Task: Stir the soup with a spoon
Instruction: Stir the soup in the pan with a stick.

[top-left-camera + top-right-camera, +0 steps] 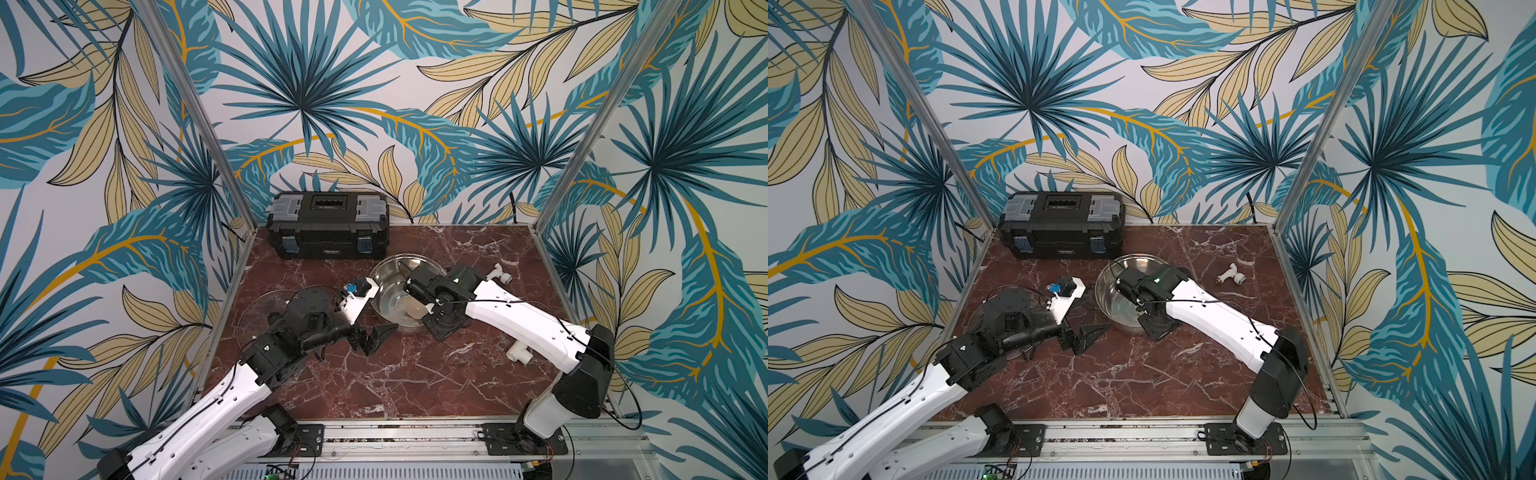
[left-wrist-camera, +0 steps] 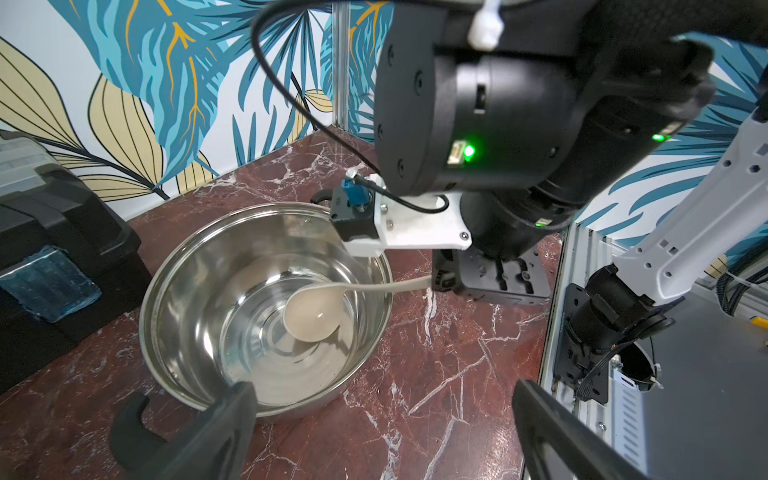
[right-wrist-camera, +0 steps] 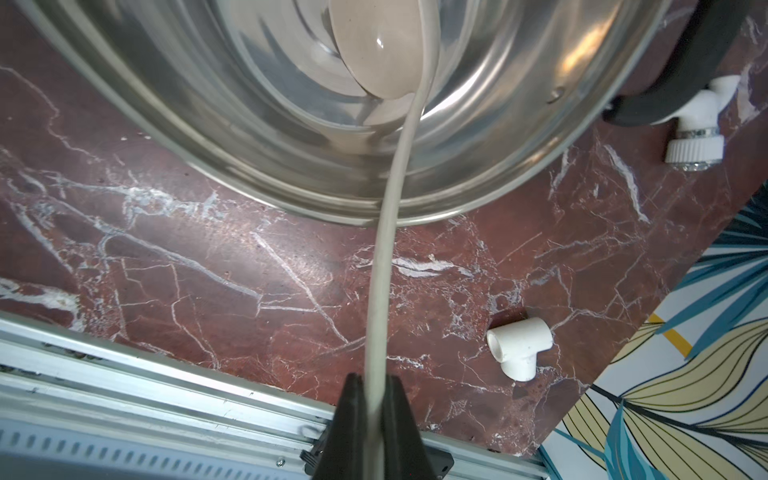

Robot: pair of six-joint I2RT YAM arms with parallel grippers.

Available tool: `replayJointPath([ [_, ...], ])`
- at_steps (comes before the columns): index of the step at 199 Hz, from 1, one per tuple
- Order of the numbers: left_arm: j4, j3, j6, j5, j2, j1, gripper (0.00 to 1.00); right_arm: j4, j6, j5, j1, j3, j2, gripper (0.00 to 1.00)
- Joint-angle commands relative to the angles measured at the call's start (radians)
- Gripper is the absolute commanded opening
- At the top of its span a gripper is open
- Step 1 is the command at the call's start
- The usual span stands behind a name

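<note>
Red marble tabletop (image 1: 395, 374). Right arm stretched low over pot (image 2: 195, 291); right gripper (image 3: 371, 386) pinching ladle (image 3: 380, 270) by handle end, bowl down inside pot. Left arm bent, left gripper (image 1: 374, 338) spread wide, just beside pot.

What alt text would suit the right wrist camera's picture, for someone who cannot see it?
The right gripper pinches the long handle of a cream ladle whose bowl sits inside a shiny steel pot. The pot stands on a red marble table, with a white tee fitting and a white capped fitting lying nearby.
</note>
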Motion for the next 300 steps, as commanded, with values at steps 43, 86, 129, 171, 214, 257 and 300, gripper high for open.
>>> replayJointPath([
  [43, 0.045, -0.022, -0.008, -0.006, 0.005, -0.008, 1.0, -0.002, -0.041, 0.082, -0.116, 0.133, 0.104, 0.0],
  [86, 0.043, -0.021, -0.011, -0.013, 0.005, -0.012, 1.0, -0.026, -0.061, -0.026, -0.111, 0.353, 0.255, 0.0],
  [129, 0.039, -0.026, -0.01, -0.016, 0.003, -0.014, 1.0, -0.02, -0.067, -0.097, -0.04, 0.41, 0.3, 0.0],
  [171, 0.043, -0.043, -0.016, -0.014, 0.0, -0.014, 1.0, 0.005, -0.018, -0.109, 0.023, 0.304, 0.223, 0.0],
  [214, 0.045, -0.047, -0.011, -0.015, -0.006, -0.016, 1.0, 0.013, 0.027, -0.089, 0.03, 0.127, 0.066, 0.0],
  [257, 0.054, -0.047, -0.013, -0.01, -0.001, -0.017, 1.0, -0.018, 0.037, 0.004, 0.009, 0.006, -0.024, 0.0],
  [300, 0.053, -0.045, -0.018, -0.012, -0.002, -0.018, 1.0, 0.027, 0.029, 0.064, -0.068, 0.021, -0.006, 0.0],
])
